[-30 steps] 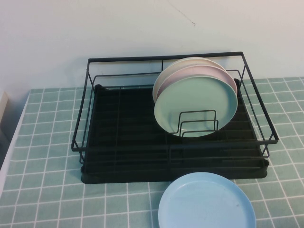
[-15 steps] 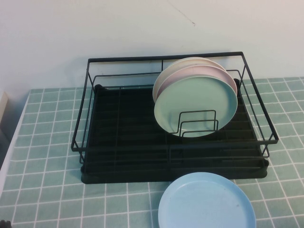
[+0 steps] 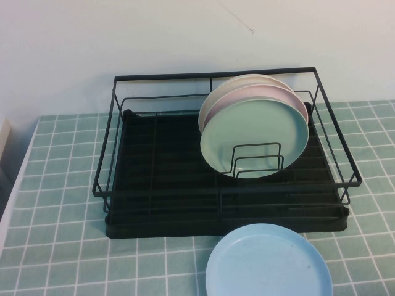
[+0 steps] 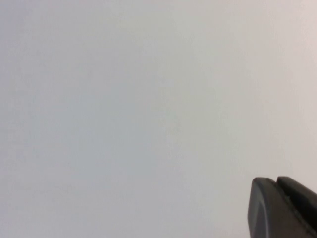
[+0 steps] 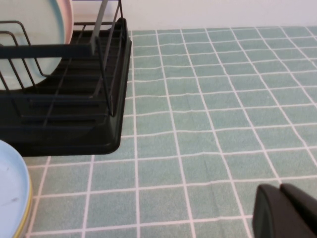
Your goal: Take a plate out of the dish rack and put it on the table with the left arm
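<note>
- Mint-green plate (image 3: 254,139) stands on edge in the right half of the dish rack (image 3: 162,161), centre of the high view, propped behind a small wire divider (image 3: 255,159).
- Behind it, touching or nearly so, a pink plate (image 3: 259,94), then a cream one (image 3: 242,83) at the back.
- Rack sits on the tiled table (image 3: 55,203), up against a pale wall.
- A sky-blue plate (image 3: 268,262) lies flat on the table at the bottom of the high view, just in front of the rack; seen from the right wrist camera it seems to rest on a yellowish one, only an edge showing.
- Neither arm shows in the high view.
- Left gripper (image 4: 282,208): only a black piece in the lower right corner of its own camera view, the rest blank pale wall. It is closed. It holds nothing that I can see.
- Right gripper (image 5: 285,210): black piece in the lower right corner of its view, above bare tiles beside the rack's corner. It is closed too.
- Progress, as I judge it: nothing done yet. The green plate is untouched in the rack. Reach, grasp, lift-out and set-down on the tiles all remain for the left arm.
</note>
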You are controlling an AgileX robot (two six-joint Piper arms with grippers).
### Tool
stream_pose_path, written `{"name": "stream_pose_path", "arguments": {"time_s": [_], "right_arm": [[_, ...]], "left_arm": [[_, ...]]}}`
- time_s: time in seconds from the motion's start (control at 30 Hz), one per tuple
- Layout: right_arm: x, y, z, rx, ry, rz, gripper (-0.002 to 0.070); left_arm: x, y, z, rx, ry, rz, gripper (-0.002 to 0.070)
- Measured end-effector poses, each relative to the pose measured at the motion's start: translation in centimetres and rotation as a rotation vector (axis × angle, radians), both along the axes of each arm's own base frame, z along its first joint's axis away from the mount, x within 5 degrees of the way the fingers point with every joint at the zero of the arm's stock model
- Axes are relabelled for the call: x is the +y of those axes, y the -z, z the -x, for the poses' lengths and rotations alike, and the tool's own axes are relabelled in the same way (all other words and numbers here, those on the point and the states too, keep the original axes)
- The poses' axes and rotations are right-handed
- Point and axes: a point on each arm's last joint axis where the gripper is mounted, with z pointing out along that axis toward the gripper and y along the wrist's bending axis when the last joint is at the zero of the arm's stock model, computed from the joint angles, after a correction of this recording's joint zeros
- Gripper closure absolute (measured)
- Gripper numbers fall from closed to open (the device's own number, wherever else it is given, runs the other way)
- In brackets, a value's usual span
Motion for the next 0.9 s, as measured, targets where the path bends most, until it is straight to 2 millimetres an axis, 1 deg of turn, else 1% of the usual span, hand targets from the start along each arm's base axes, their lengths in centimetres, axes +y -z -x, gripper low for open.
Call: {"name": "stream_pose_path", "arguments": {"time_s": [0.1, 0.4, 0.47, 0.57, 0.63, 0.7, 0.77, 0.9], "right_arm": [[0.0, 0.0, 0.0, 0.0, 0.0, 0.0, 0.0678], [0.0, 0.0, 0.0, 0.0, 0.0, 0.0, 0.0678], [0.0, 0.0, 0.0, 0.0, 0.0, 0.0, 0.0678], [0.0, 0.0, 0.0, 0.0, 0.0, 0.0, 0.0678], [0.0, 0.0, 0.0, 0.0, 0.0, 0.0, 0.0678], [0.0, 0.0, 0.0, 0.0, 0.0, 0.0, 0.0678], [0.0, 0.0, 0.0, 0.0, 0.0, 0.0, 0.0678], [0.0, 0.0, 0.0, 0.0, 0.0, 0.0, 0.0678]], "left_arm": [[0.3, -0.5, 0.2, -0.057, -0.025, 0.016, 0.0678], [0.3, -0.6, 0.3, -0.07, -0.029, 0.022, 0.0678], [0.6, -1.0, 0.6, -0.135, -0.039, 0.06, 0.0678], [0.9, -2.0, 1.4, -0.281, -0.039, 0.122, 0.0678], [1.0, -2.7, 2.0, -0.381, -0.027, 0.147, 0.0678], [0.9, -3.1, 2.4, -0.437, 0.0, 0.163, 0.0678], [0.7, -4.4, 2.8, -0.472, 0.038, 0.169, 0.0678], [0.1, -8.9, 4.5, -0.536, 0.093, 0.108, 0.0678]]}}
